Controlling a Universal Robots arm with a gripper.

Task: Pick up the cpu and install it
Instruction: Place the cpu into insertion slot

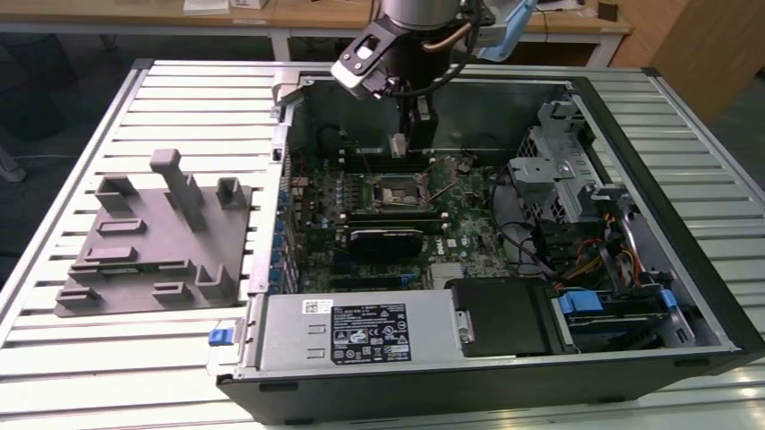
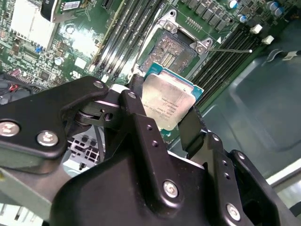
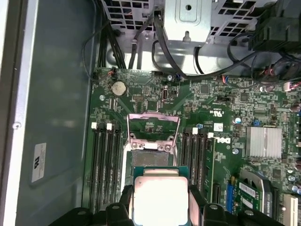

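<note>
Gripper (image 2: 164,110) pinches the cpu (image 2: 165,103) by two opposite edges, fingers (image 2: 189,128) closed to the chip's width, with the silver top facing the camera in both wrist views. The cpu is held off the motherboard (image 3: 221,117) inside the case (image 1: 669,269), near the open socket (image 3: 149,157) and not seated in it.

Fingers (image 3: 195,197) of the tool (image 3: 161,198) hide the side rims of the cpu (image 3: 161,205); the first wrist view crops it.
</note>
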